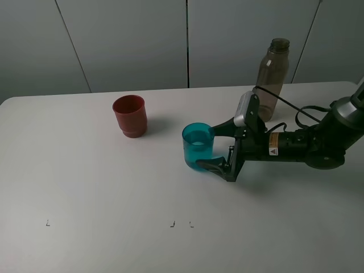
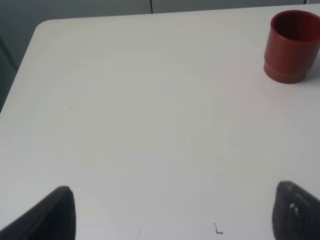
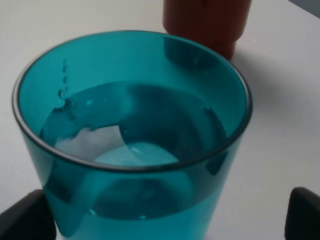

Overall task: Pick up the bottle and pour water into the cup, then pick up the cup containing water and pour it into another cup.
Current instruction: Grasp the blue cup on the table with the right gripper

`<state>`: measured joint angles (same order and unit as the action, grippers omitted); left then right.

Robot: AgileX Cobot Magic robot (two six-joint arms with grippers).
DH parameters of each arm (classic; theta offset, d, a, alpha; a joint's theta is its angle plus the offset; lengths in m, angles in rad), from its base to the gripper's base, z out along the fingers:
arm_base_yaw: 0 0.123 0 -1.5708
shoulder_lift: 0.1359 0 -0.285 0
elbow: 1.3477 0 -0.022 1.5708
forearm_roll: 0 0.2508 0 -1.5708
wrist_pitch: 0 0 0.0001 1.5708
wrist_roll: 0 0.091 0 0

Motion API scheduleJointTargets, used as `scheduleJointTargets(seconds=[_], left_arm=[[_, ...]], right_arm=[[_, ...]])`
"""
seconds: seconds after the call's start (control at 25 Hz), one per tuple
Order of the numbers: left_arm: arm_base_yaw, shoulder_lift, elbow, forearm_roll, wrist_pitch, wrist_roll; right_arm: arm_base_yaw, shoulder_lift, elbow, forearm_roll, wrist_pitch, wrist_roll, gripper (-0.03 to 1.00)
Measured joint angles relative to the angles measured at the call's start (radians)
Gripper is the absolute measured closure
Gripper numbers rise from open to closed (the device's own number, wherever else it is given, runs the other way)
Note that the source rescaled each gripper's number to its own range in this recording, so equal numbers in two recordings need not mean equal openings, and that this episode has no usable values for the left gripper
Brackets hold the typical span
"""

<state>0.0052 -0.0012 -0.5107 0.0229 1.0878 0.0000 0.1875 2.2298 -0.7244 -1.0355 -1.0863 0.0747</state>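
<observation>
From above, the right pincer (image 1: 208, 149) is standing wide open, straddling the teal cup (image 1: 197, 145) of water on the desk (image 1: 85, 182). The red-brown cup (image 1: 129, 115) is waiting toward the left arm, the bottle (image 1: 272, 71) behind. Left wrist: the left pincer (image 2: 177, 220) is hanging open, empty. Right wrist: the teal cup is sitting between the jaws, red-brown cup beyond.

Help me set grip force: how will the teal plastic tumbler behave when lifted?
The translucent teal plastic tumbler holds water, so it is probably heavier than it looks and apt to slosh if tilted. Its smooth tapered sides may slip in the open right pincer.
</observation>
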Motion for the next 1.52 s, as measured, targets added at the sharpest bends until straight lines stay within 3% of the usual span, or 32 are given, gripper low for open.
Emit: scheduleJointTargets(seconds=[0.52,1.52], left_arm=[[0.000,0.000,0.000,0.000,0.000,0.000],[0.000,0.000,0.000,0.000,0.000,0.000]], right_arm=[[0.021,0.030,-0.004,0.018,-0.074,-0.006,-0.03],[0.040,0.032,-0.055,0.032,-0.077,-0.008,-0.03]])
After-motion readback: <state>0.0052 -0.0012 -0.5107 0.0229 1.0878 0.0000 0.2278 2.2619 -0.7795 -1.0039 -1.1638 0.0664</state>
